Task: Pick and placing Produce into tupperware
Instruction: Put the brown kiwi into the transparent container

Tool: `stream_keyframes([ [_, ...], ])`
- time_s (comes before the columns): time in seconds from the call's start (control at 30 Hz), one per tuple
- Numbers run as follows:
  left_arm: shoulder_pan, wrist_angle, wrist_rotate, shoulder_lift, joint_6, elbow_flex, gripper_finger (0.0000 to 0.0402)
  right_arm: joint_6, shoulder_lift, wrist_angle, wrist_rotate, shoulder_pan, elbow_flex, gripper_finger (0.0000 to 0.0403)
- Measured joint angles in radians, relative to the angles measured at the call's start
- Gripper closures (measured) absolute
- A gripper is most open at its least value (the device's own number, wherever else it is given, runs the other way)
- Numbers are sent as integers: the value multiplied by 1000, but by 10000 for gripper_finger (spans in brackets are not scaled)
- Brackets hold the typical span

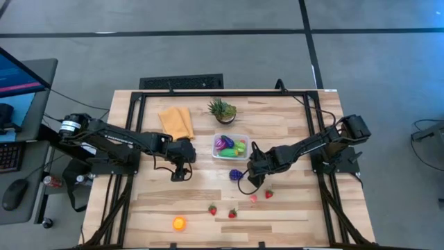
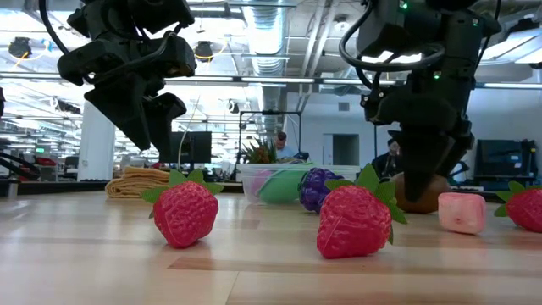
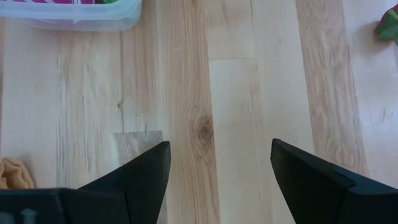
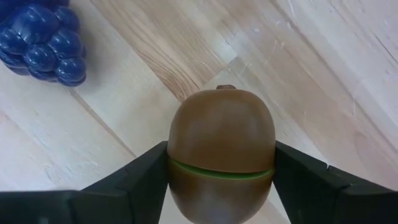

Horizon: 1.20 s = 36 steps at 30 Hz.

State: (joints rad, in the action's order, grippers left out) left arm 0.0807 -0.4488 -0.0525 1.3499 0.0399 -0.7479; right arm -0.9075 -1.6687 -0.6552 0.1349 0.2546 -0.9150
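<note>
The tupperware (image 1: 229, 146) sits mid-surface and already has several pieces inside, purple and green among them. The right tool (image 4: 221, 165) stands just below it, its fingers set against both sides of a brown kiwi (image 4: 221, 158) resting on the surface (image 1: 291, 125), with the grapes (image 1: 236, 174) just beside. The left tool (image 3: 219, 165) hangs open and empty to the container's left. Judging by what lies loose, roughly half remains: kiwi, grapes, three strawberries (image 1: 213, 209), a pink piece (image 2: 461, 212) and an orange (image 1: 180, 223).
</note>
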Motion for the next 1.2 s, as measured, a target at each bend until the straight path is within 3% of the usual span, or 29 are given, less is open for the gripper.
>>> stream_keyframes([
  [0.2,0,0,0,0,4,0,136,3,1,-18,0,0,0,170],
  [0.37,0,0,0,0,8,0,136,3,1,-80,-1,0,-13,154],
  [0.73,0,0,6,0,9,0,136,78,1,-283,59,0,-170,165],
  [1.0,0,-1,7,0,10,0,136,141,1,-379,158,0,-304,156],
  [1.2,0,-1,8,0,9,0,136,236,1,-323,283,-5,-358,158],
])
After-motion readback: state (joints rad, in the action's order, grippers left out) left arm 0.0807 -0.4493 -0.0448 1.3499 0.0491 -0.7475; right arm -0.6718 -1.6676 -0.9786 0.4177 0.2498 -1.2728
